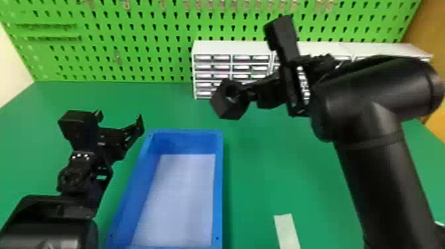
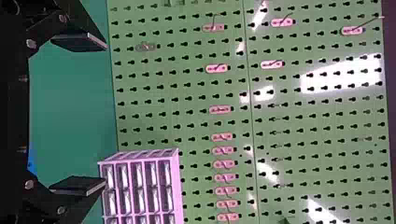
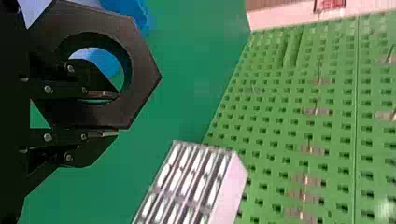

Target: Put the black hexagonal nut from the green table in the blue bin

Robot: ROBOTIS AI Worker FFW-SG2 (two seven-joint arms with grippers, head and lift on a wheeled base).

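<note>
My right gripper [image 1: 253, 94] is shut on the black hexagonal nut [image 1: 231, 107], up in the air behind and right of the blue bin [image 1: 218, 185]. In the right wrist view, the right gripper [image 3: 109, 114] pinches one side wall of the nut [image 3: 144, 77], one finger passing through its hole. The bin on the green table [image 1: 265, 178] has a pale bottom with nothing on it. My left gripper [image 1: 121, 124] stands open at the bin's far left corner; in the left wrist view the left gripper [image 2: 84, 114] has its fingers wide apart with nothing between them.
White drawer cabinets [image 1: 231, 48] stand at the table's back, behind the right arm. A green pegboard [image 1: 132, 43] rises behind the table. A pale strip [image 1: 286, 228] lies on the table right of the bin, near the front.
</note>
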